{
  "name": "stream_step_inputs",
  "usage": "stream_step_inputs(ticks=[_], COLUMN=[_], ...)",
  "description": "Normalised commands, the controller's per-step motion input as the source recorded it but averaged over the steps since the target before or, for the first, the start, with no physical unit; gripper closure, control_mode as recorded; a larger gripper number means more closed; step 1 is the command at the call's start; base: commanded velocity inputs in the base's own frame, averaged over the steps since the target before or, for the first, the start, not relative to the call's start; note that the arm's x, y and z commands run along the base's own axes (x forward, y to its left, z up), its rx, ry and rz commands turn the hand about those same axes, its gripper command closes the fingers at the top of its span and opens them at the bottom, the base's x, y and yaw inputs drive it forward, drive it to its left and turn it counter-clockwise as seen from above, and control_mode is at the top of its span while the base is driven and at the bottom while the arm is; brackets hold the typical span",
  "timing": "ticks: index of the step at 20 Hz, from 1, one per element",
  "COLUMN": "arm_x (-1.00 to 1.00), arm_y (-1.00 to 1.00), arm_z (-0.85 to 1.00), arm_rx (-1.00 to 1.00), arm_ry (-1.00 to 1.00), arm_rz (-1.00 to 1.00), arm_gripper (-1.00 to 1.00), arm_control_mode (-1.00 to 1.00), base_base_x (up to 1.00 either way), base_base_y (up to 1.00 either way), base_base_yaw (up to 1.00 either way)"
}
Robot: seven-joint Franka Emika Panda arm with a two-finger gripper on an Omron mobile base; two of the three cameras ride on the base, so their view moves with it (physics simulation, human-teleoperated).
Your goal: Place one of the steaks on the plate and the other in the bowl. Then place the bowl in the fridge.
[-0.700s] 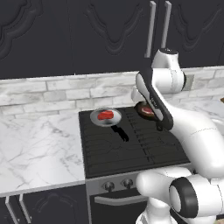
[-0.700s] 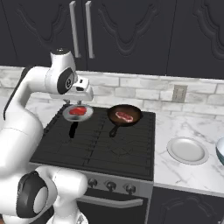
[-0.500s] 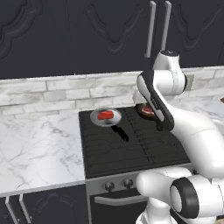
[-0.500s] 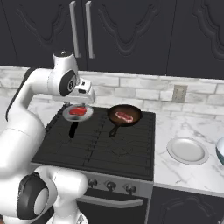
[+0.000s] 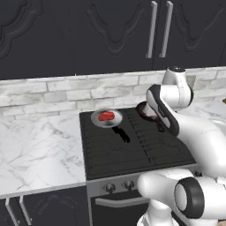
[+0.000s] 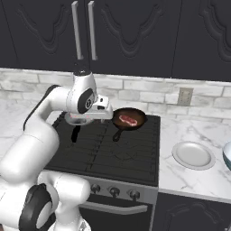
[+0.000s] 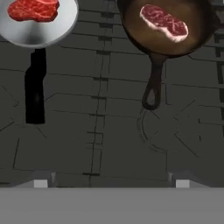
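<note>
We see 2 steaks on the stove (image 6: 113,149): one steak (image 7: 33,9) in the silver pan (image 7: 39,35), cut off at the top, the other steak (image 7: 164,22) in the dark pan (image 7: 175,41). Our gripper (image 7: 111,181) hangs above the stove, fingers wide apart, holding nothing. The plate (image 6: 194,154) sits right of the stove, the bowl (image 6: 227,155) past it, mostly cut off

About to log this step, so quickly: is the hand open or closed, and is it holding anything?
Hand: open and empty, above the stove, with both steaks in their pans ahead of it.
</note>
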Motion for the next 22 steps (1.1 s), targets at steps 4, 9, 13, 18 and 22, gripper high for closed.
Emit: stream_step_inputs(ticks=[4,9,13,18,22], arm_x=[0.5,0.57,0.36,0.41,0.53], arm_y=[-0.56,-0.55,-0.27,-0.04,-0.09], arm_z=[-0.04,-0.24,-0.28,-0.15,-0.05], arm_rx=[0.0,0.0,0.0,0.0,0.0], arm_ry=[0.04,0.01,0.03,0.02,0.0], arm_rz=[0.04,0.06,0.03,0.01,0.08], arm_gripper=[-1.0,-1.0,-1.0,-1.0,-1.0], arm_control_mode=[-1.0,-1.0,-1.0,-1.0,-1.0], base_base_x=[0.0,0.0,0.0,0.0,0.0], base_base_y=[0.0,0.0,0.0,0.0,0.0], base_base_yaw=[0.0,0.0,0.0,0.0,0.0])
